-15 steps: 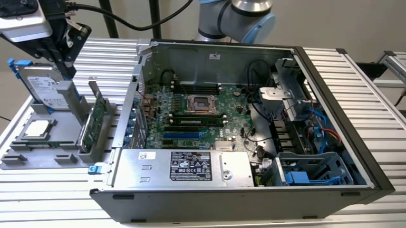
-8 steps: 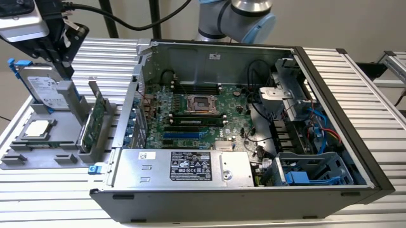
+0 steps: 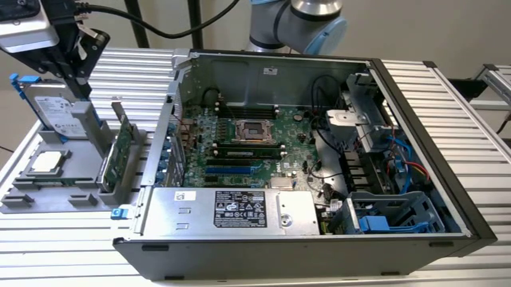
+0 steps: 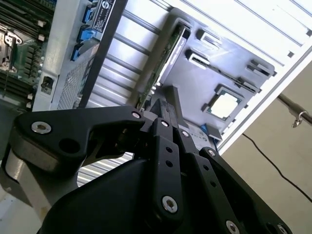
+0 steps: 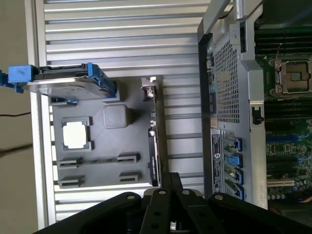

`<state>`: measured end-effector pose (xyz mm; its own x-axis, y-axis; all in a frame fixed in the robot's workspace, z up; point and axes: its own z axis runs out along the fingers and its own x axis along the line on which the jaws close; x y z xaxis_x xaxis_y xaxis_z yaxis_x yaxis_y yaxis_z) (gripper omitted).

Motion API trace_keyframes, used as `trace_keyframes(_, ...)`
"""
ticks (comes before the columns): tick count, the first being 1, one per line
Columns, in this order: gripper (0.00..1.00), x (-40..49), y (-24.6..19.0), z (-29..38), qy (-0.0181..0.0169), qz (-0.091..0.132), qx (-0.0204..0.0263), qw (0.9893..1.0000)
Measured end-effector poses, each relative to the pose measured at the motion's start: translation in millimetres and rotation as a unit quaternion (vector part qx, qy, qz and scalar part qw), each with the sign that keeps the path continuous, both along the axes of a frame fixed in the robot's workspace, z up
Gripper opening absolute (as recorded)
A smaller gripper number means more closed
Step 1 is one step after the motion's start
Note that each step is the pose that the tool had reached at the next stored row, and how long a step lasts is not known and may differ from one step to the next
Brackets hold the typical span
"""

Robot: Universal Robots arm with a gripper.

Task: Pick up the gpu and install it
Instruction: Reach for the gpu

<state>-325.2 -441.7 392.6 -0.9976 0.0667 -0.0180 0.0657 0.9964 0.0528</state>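
One thin green circuit card with a silver metal bracket at one end, the gpu, stands on its long edge in a slot of the flat grey moulded tray. It is just beside the outer wall of the open dark metal computer case, on the exterior view's left. The same tray holds a silver hard drive with blue rails and a small square silver CPU chip, both apart from the card. My black gripper hangs above the tray with its fingers pressed together and nothing between them. In both wrist views the tips sit roughly in line with the card's upper edge. I judge the gpu light and stiff but fragile, with exposed components and a connector edge that should not be scraped. I would pinch it across its thickness on the free top edge, near the middle so it hangs level, avoiding the cooler.
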Motion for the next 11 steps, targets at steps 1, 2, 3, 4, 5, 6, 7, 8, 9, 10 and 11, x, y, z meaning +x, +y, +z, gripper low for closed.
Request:
trace_keyframes(1, 0.00, -0.3, 0.0, 0.0, 0.0000, 0.000, 0.0000, 1.0000)
trace_keyframes(2, 0.00, -0.5, 0.0, 0.0, 0.0000, 0.000, 0.0000, 1.0000)
trace_keyframes(3, 0.00, -0.8, 0.0, 0.0, 0.0000, 0.000, 0.0000, 1.0000)
trace_keyframes(4, 0.00, -1.1, 0.0, 0.0, 0.0000, 0.000, 0.0000, 1.0000)
trace_keyframes(5, 0.00, -1.4, 0.0, 0.0, 0.0000, 0.000, 0.0000, 1.0000)
trace_keyframes(6, 0.00, -1.8, 0.0, -0.1, 0.0000, 0.000, 0.0000, 1.0000)
trace_keyframes(7, 0.00, -2.2, 0.0, 0.0, 0.0000, 0.000, 0.0000, 1.0000)
trace_keyframes(8, 0.00, -2.5, 0.0, 0.1, 0.0000, 0.000, 0.0000, 1.0000)
trace_keyframes(9, 0.00, -2.9, 0.0, 0.0, 0.0000, 0.001, 0.0000, 1.0000)
trace_keyframes(10, 0.00, -3.3, 0.0, 0.0, 0.0000, 0.001, 0.0000, 1.0000)
trace_keyframes(11, 0.00, -3.7, 0.0, 0.0, 0.0000, 0.001, 0.0000, 1.0000)
